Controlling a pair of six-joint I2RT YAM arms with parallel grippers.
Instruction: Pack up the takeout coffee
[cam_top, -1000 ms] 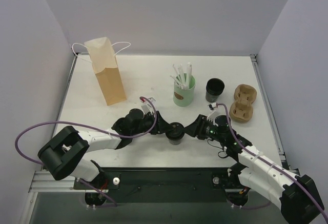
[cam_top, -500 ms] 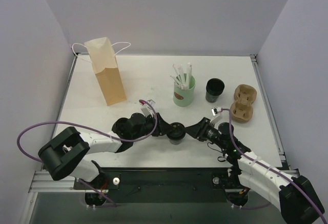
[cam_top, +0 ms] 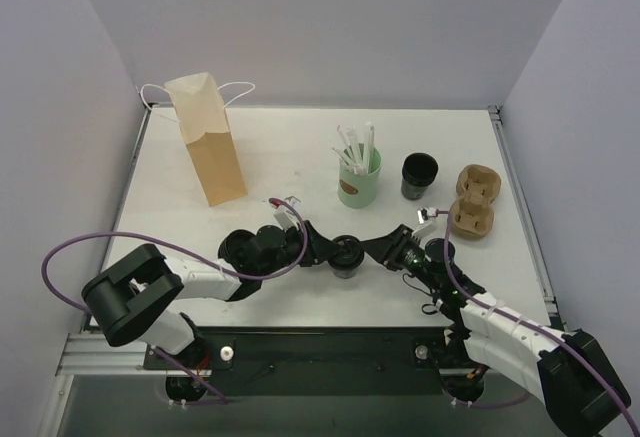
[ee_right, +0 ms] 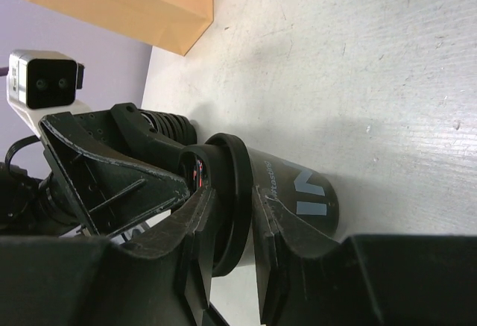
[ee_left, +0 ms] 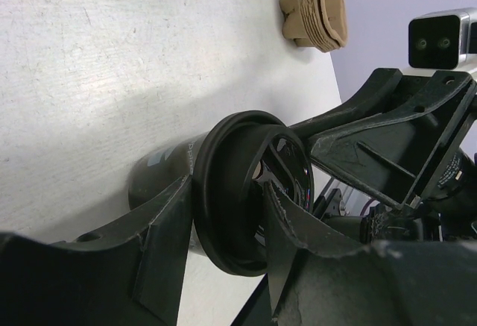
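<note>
The takeout coffee (cam_top: 347, 255), a small black paper cup with a round black lid, stands upright on the white table (cam_top: 280, 157) near the front middle. My left gripper (cam_top: 333, 250) reaches it from the left and my right gripper (cam_top: 368, 247) from the right. In the left wrist view the left gripper (ee_left: 227, 188) clamps the lid (ee_left: 238, 192), one finger on the lid's top and the other under its rim. In the right wrist view the right gripper (ee_right: 235, 195) pinches the lid's rim (ee_right: 238, 192) the same way, above the cup's printed wall (ee_right: 298, 192).
A tall brown paper bag (cam_top: 207, 137) stands at the back left. A mint-green cup with white straws (cam_top: 359, 182), a second black cup (cam_top: 419, 175) and stacked cardboard carriers (cam_top: 472, 200) sit behind and to the right of the arms.
My right gripper has stayed at the cup's right side and narrowed its jaws over the lid's rim. The left gripper has tightened slightly; the cup has shifted a little to the right.
</note>
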